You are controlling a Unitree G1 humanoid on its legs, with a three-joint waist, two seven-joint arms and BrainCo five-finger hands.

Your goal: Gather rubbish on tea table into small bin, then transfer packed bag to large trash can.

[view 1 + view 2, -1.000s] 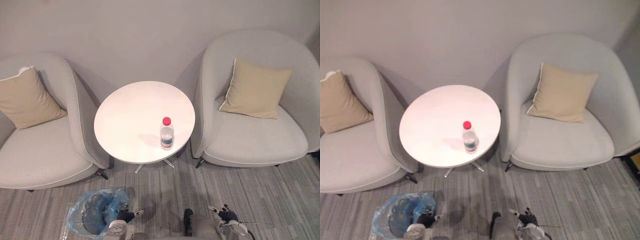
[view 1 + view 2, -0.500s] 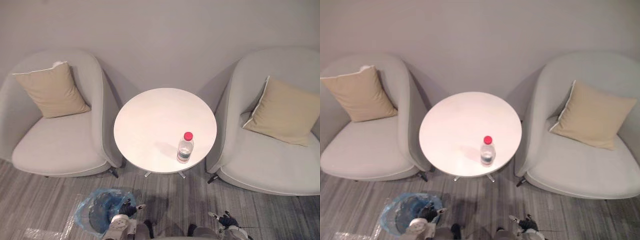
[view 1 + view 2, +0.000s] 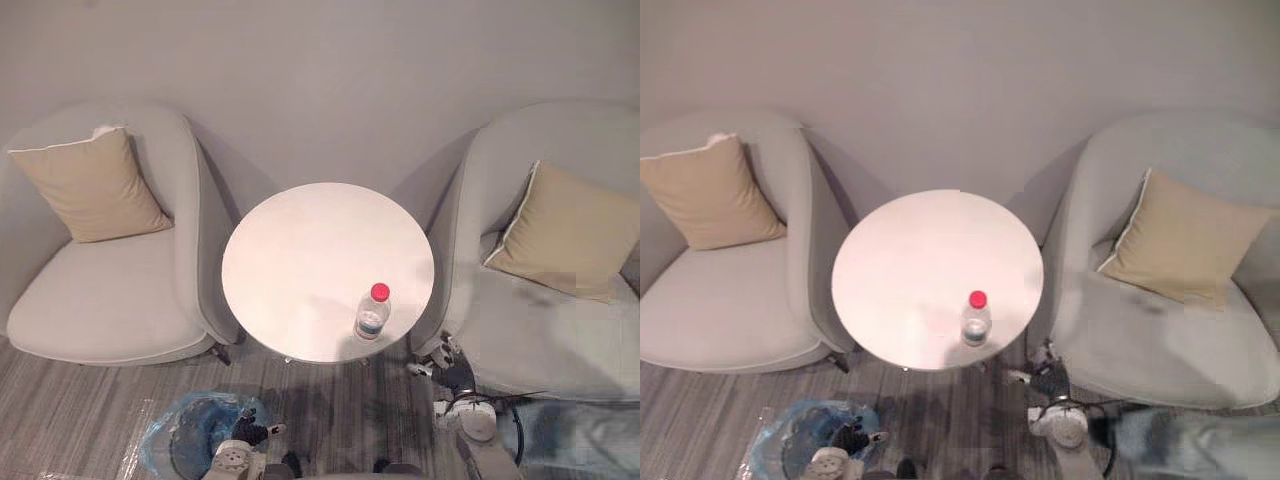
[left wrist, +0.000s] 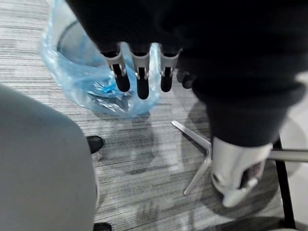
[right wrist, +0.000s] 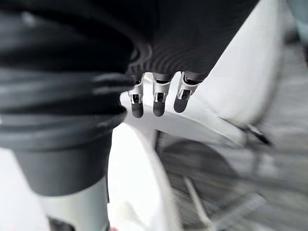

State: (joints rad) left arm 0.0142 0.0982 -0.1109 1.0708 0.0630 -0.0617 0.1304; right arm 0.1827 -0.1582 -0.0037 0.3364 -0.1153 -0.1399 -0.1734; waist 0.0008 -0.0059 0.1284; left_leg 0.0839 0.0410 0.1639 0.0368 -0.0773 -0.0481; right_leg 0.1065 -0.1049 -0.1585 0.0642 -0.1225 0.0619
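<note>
Bottle (image 3: pixel 372 313) unmoved; right hand (image 3: pixel 450 372) now raised beside table (image 3: pixel 305 250).

Upright bottle (image 3: pixel 371 314) on tea table (image 3: pixel 300 260)

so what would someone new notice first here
Probably the lone bottle with its red cap, standing upright near the front right edge of the round white table. A grey left armchair and right armchair flank the table. On the floor at the lower left sits a small bin lined with a blue bag, with the left hand beside it.
</note>
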